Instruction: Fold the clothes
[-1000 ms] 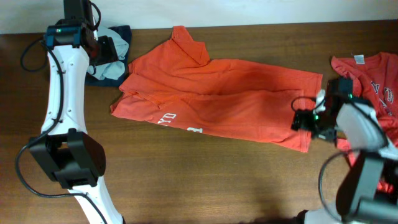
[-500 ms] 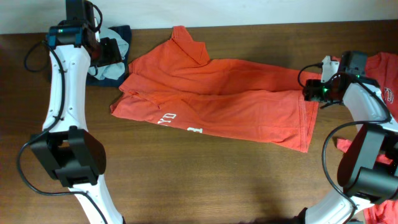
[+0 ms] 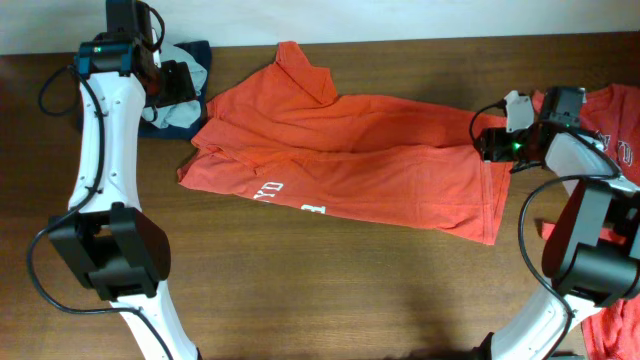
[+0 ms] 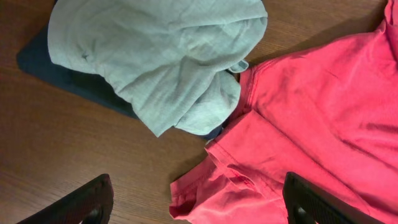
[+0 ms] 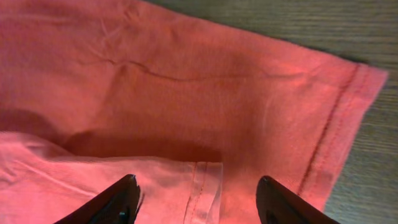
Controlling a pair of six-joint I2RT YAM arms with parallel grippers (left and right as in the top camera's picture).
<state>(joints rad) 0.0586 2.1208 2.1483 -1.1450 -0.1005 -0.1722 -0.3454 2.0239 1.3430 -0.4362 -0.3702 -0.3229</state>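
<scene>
One of the clothes, an orange-red T-shirt with white print, lies partly folded lengthwise across the table's middle. Its hem points right and a sleeve points left. My left gripper hovers open at the shirt's upper left. In the left wrist view this gripper straddles the sleeve's crumpled edge and bare wood. My right gripper hangs open over the hem's upper right corner. In the right wrist view the right gripper stands above a turned-over hem edge. Neither holds cloth.
A pale grey-green cloth lies on a dark blue one at the back left, touching the shirt's shoulder. A second orange-red shirt sits bunched at the right edge, under the right arm. Bare wooden table fills the front.
The right arm has swung from the hem's lower corner up to its upper corner, then a little left, with its jaws narrowing. The left arm has barely moved.
</scene>
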